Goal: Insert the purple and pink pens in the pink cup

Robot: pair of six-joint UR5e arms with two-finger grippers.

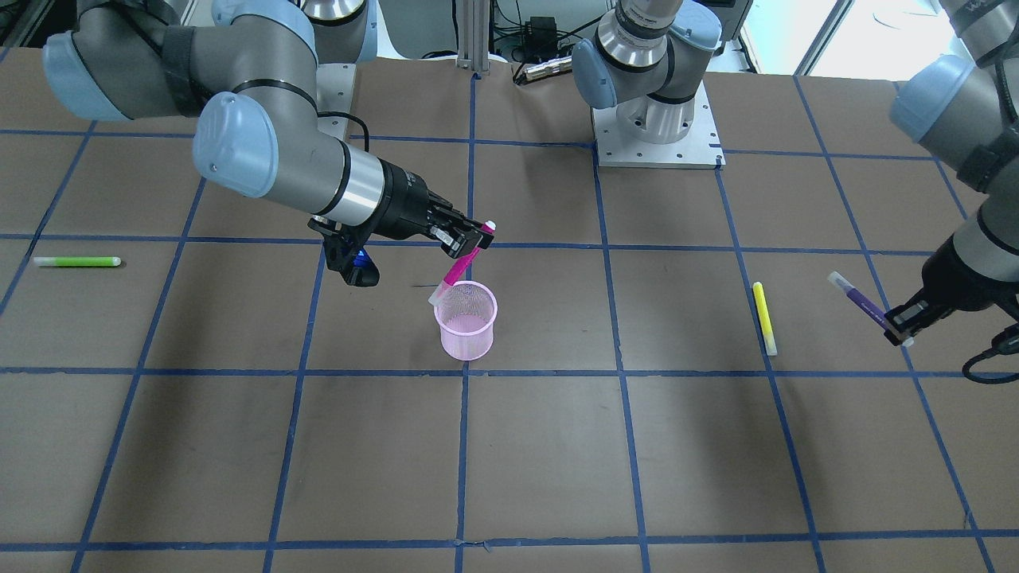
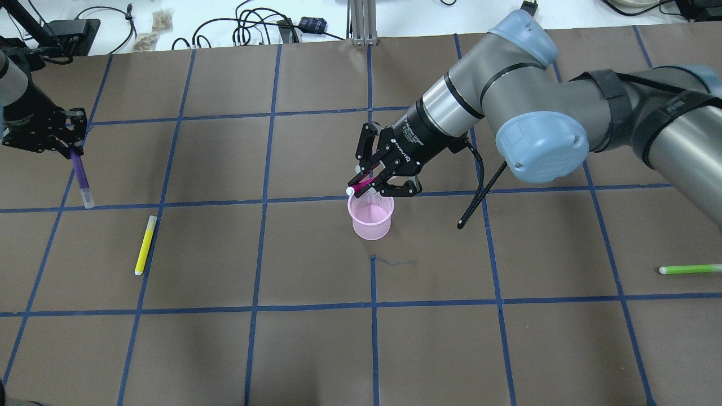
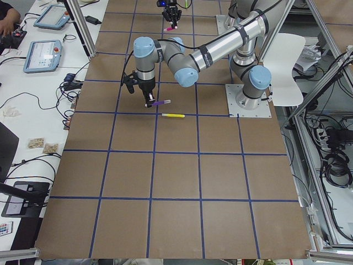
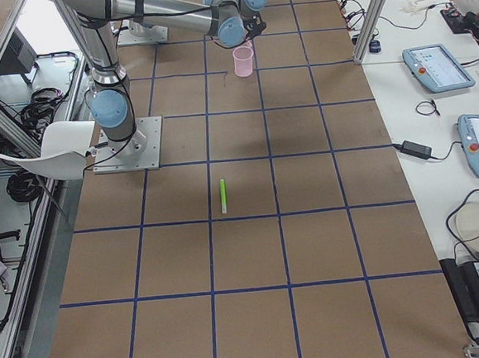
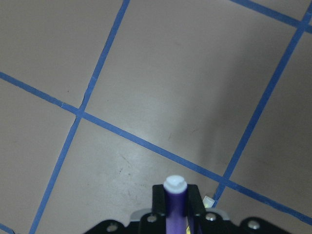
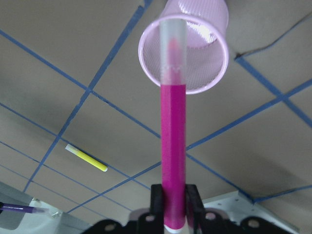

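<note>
Nearest me, a green pen (image 2: 690, 269) lies well off to my right and a yellow pen (image 2: 145, 245) to my left. Farther out in the middle stands the pink cup (image 2: 370, 217). My right gripper (image 2: 369, 183) is clamped on the tilted pink pen (image 2: 361, 184), its clear-capped end over the cup's mouth. Far left, my left gripper (image 2: 70, 146) grips the purple pen (image 2: 80, 175), held off the table (image 2: 316, 349).

You won't find any text here that reads with certainty. White lettering runs along the black body of the right gripper (image 2: 368, 183), but it is too blurred to make out. The purple pen (image 1: 866, 305), held in the left gripper (image 1: 903, 328), carries faint print, too small to read.
</note>
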